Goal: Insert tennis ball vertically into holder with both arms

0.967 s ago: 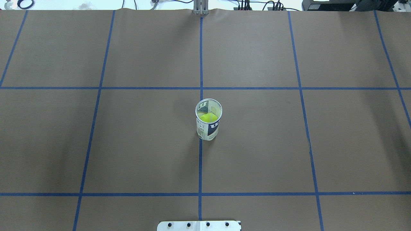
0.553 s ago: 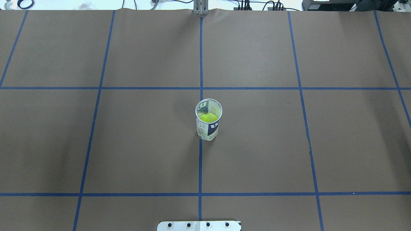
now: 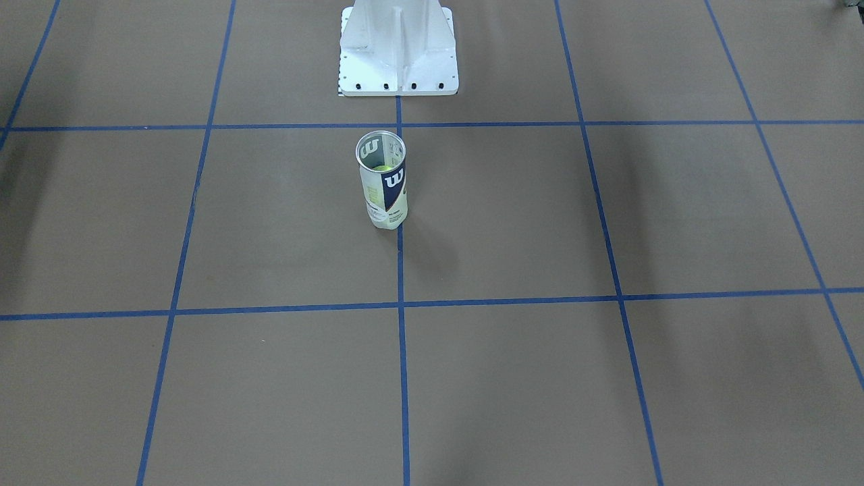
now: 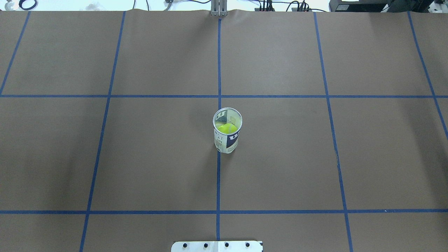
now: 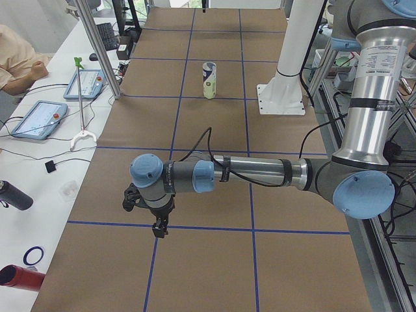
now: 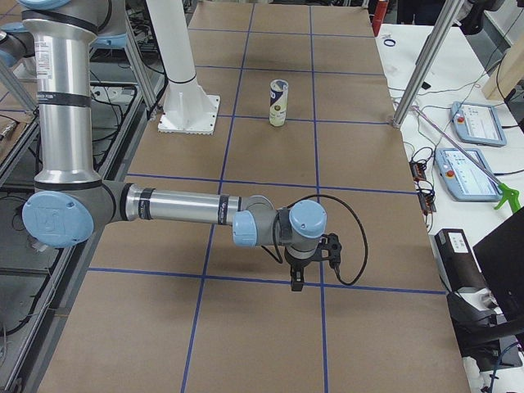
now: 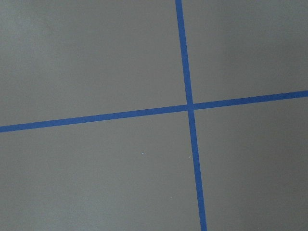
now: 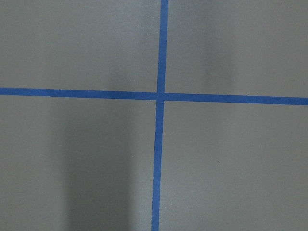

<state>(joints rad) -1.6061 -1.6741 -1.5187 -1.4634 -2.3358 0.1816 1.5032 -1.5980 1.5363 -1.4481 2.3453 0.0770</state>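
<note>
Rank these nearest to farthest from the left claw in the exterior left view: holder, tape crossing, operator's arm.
1. tape crossing, just under the left claw.
2. holder, mid-table.
3. operator's arm, at the side bench, beyond the table edge.

Clear glossy plastic, shiny-metal-rimmed holder (image 4: 227,140), fuzzy yellow felt tennis ball (image 4: 226,128), matt brown paper table cover (image 4: 280,157), smooth blue tape lines (image 4: 218,182), satin white-painted metal pedestal (image 3: 398,47)

Even, sharp (soft shadows)
</note>
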